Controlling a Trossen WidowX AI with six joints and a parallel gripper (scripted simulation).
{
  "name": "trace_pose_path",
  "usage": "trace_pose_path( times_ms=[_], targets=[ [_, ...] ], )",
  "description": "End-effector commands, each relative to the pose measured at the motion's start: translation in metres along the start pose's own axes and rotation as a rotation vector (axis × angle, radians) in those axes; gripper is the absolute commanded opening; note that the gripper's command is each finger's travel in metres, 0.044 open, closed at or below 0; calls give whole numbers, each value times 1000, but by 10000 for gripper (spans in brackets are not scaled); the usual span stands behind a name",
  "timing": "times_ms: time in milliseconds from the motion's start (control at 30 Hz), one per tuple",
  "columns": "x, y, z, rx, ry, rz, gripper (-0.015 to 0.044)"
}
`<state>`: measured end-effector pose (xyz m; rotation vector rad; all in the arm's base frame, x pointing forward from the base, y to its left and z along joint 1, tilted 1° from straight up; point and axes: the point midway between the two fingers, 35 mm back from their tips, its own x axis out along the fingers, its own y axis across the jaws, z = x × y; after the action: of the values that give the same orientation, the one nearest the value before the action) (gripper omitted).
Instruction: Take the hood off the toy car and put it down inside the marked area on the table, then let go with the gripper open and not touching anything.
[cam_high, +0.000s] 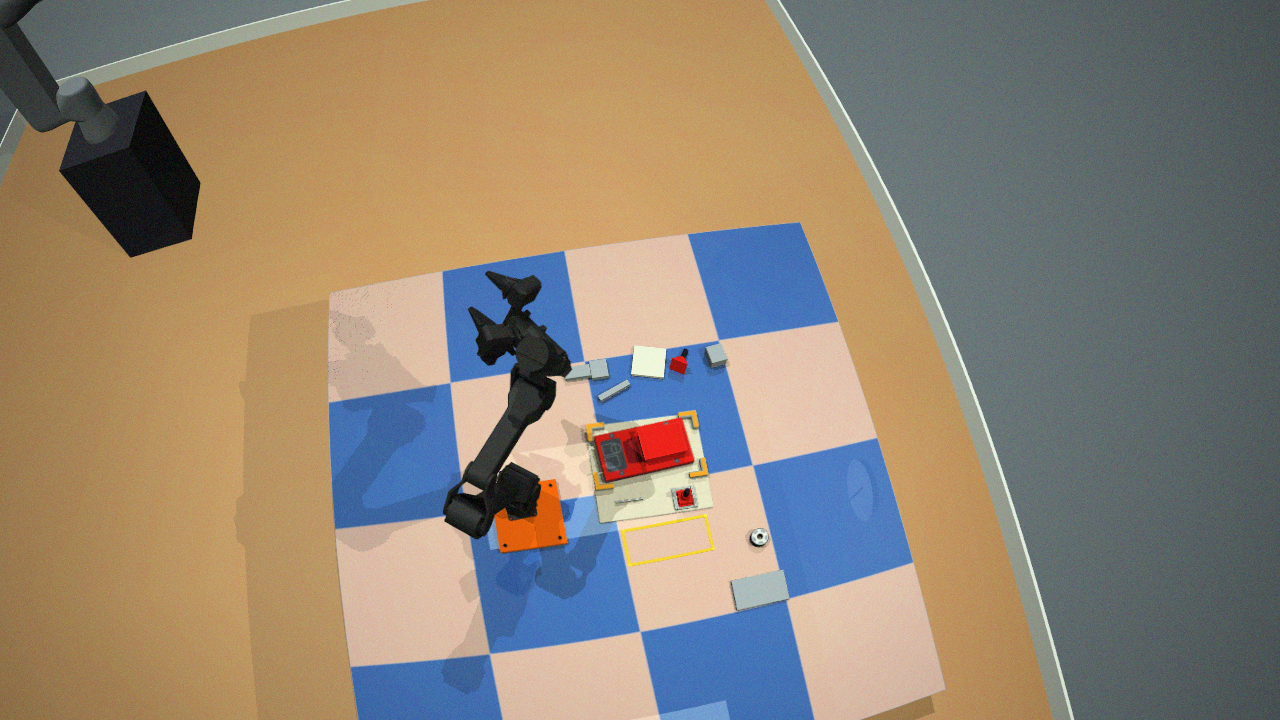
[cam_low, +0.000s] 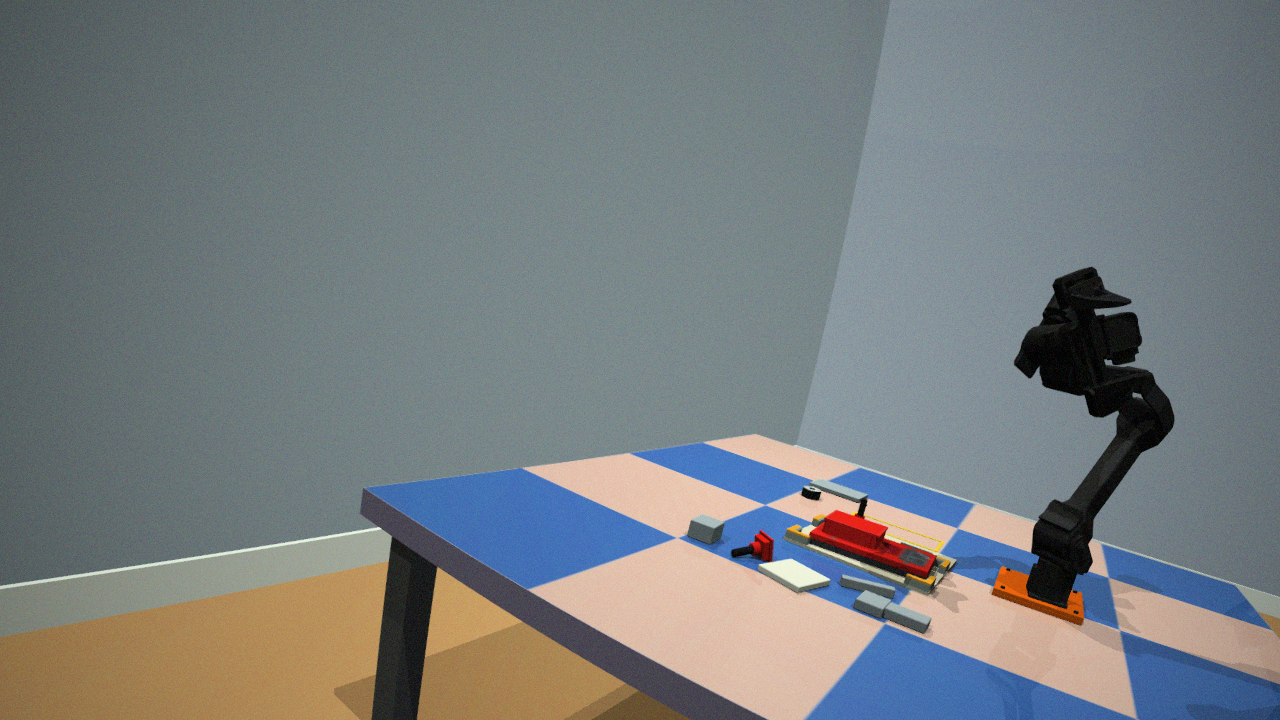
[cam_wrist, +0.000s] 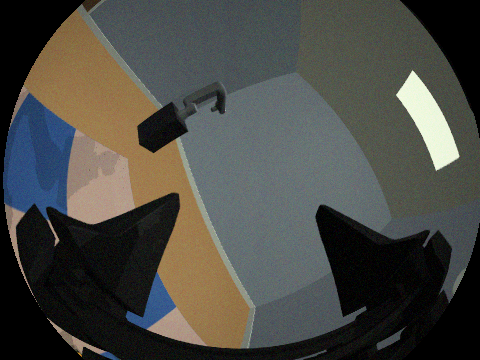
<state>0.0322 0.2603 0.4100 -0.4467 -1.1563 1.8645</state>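
Hiding gripper (cam_high: 477, 290) (cam_wrist: 252, 207) gap, exterior angle unclear

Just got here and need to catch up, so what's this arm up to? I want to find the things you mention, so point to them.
The arm's gripper (cam_high: 478, 291) (cam_wrist: 252, 207) is open and holds nothing, raised well away from the red toy car (cam_high: 639, 450) (cam_low: 879, 547). Nothing is being handled. The car sits between orange corner brackets, and the yellow outlined area (cam_high: 625, 548) beside it has no hood in it, so the move there remains to be done.

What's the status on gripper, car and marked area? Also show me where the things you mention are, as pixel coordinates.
Gripper (cam_high: 478, 291) (cam_wrist: 252, 207) open, raised, nothing held. Toy car (cam_high: 619, 462) (cam_low: 895, 553) between orange corner brackets, yellow outline (cam_high: 669, 558) unfilled. Nothing seen lying between car and outline but small red-and-black part (cam_high: 684, 497).
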Motion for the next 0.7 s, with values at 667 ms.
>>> trace_pose_path(
  times_ms=[667],
  targets=[
    [-89,-33,-190,906,676,-465,440]
  ],
)
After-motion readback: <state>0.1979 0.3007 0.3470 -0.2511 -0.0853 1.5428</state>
